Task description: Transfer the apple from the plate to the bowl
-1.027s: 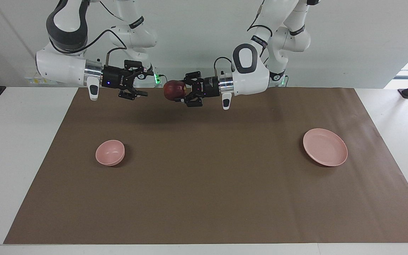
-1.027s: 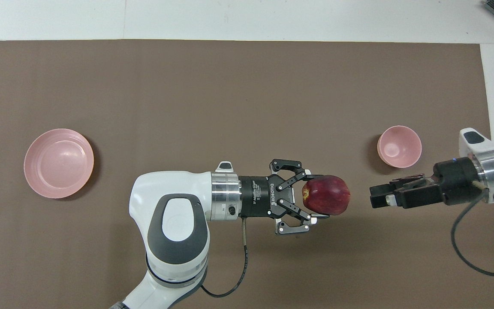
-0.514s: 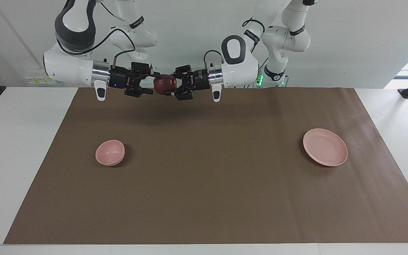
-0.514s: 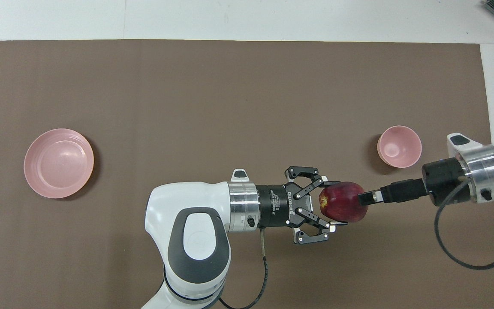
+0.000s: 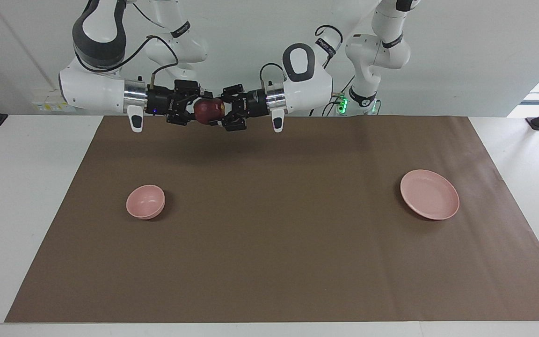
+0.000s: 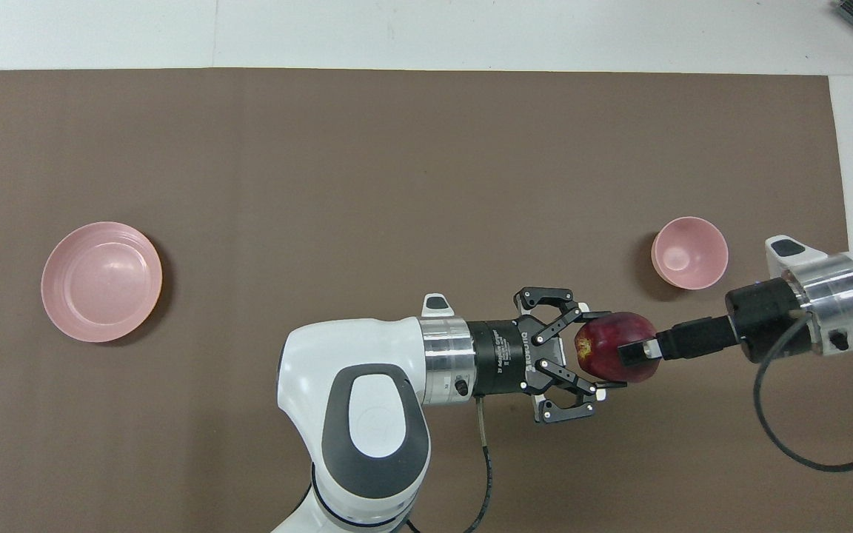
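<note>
Overhead view: one apple (image 6: 615, 357) clamped in left pincer (image 6: 604, 348), right pincer (image 6: 630, 354) wide around it; one bowl (image 6: 690, 252), one plate (image 6: 101, 281).

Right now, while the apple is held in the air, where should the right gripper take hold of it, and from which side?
The left gripper is shut on the apple, fingers on the sides nearer to and farther from the robots. The right gripper, open, probably does best coming level from its own arm's end, closing on the free top and bottom of the round fruit, over bare brown mat.
</note>
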Controlling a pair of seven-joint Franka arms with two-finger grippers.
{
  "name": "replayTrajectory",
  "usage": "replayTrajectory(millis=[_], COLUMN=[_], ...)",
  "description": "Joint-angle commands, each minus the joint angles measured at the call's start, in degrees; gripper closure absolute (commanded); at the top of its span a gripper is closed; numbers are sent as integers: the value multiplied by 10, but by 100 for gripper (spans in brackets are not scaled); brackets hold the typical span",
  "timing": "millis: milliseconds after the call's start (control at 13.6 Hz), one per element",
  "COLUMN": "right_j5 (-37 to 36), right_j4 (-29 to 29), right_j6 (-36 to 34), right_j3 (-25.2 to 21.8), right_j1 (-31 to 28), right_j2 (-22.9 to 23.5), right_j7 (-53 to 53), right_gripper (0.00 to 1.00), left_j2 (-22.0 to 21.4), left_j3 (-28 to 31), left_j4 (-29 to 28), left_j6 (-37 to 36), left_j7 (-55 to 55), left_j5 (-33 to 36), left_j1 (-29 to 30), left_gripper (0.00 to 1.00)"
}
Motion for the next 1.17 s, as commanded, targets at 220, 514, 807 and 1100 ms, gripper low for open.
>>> replayTrajectory(millis=[220,514,807,1100], right_j5=[-5,-11,-13,-13], right_j4=[-10,-10,0,0], right_j6=[-7,-7,-31,-47], right_j3=[1,1,1,1], right_j1=[-3,-3,-5,-10], right_j2=[-14,-14,-9,-10], right_j7=[9,10,13,10], right_gripper=[0,34,30,29], left_j2=[5,4,4,5], left_j3=[-24,-31,-31,-31], left_j4=[16,16,17,21], left_j6=[23,29,30,30], left_j7=[-5,-5,-5,-1], left_j5=[-12,-13,-12,0], left_j1=[0,-1,-1,1], left_gripper=[100,100,100,0])
